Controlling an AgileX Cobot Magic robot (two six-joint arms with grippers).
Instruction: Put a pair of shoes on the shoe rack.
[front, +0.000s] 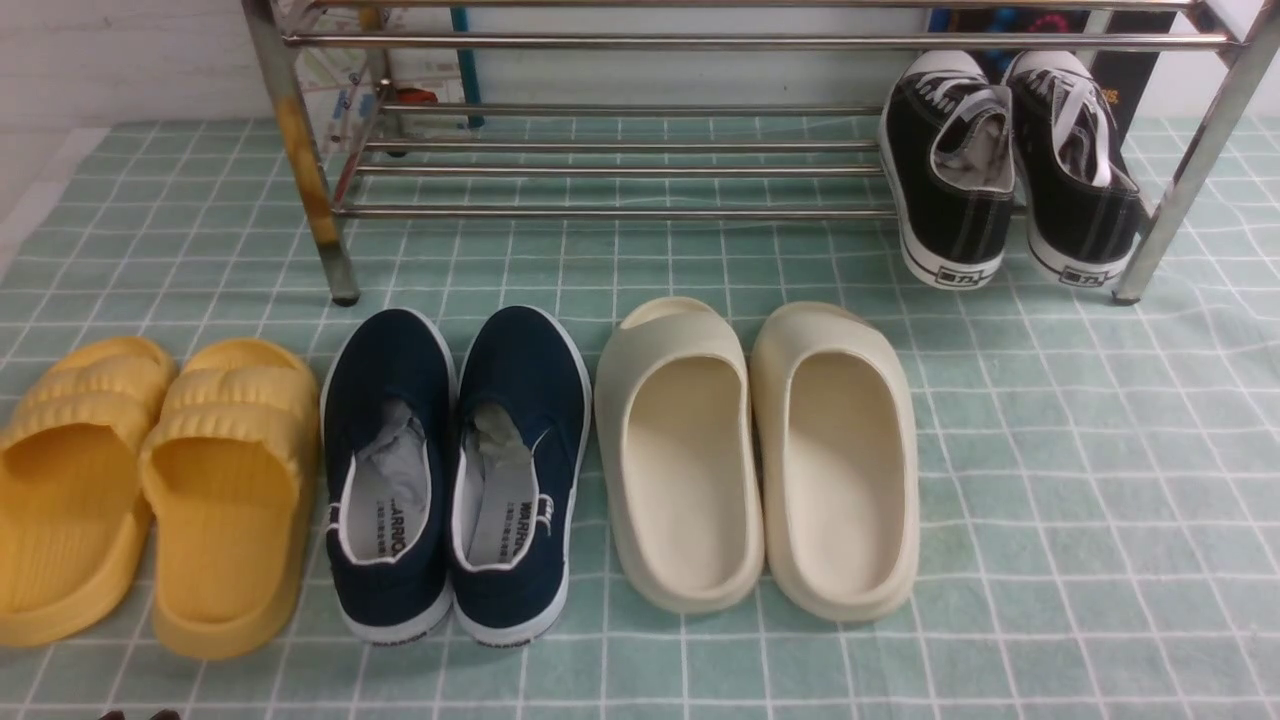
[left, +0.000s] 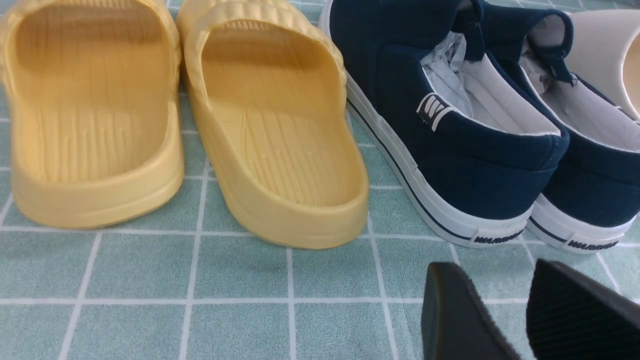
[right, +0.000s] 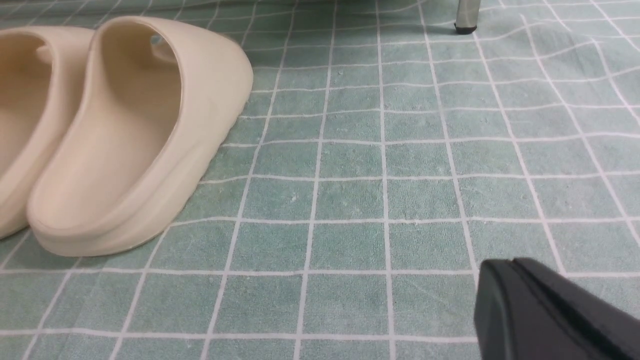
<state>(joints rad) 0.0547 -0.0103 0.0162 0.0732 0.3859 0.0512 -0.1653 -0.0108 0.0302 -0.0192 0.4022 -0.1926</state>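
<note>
The pair of shoes, two black canvas sneakers (front: 950, 170) (front: 1075, 175) with white laces, stands side by side on the lowest bars at the right end of the shoe rack (front: 620, 172), heels toward me. The steel rack stands at the back, and its left leg (front: 300, 150) is rust-stained. My left gripper (left: 492, 267) is open and empty, low over the cloth just behind the navy shoes' heels. My right gripper (right: 505, 262) is shut and empty, low over bare cloth to the right of the cream slippers. One rack leg (right: 467, 15) shows far off in the right wrist view.
In a row in front of the rack are yellow slippers (front: 150, 480) (left: 270, 125), navy slip-on shoes (front: 455, 470) (left: 450, 125) and cream foam slippers (front: 760, 460) (right: 135, 135). All lie on a green checked cloth (front: 1090, 500).
</note>
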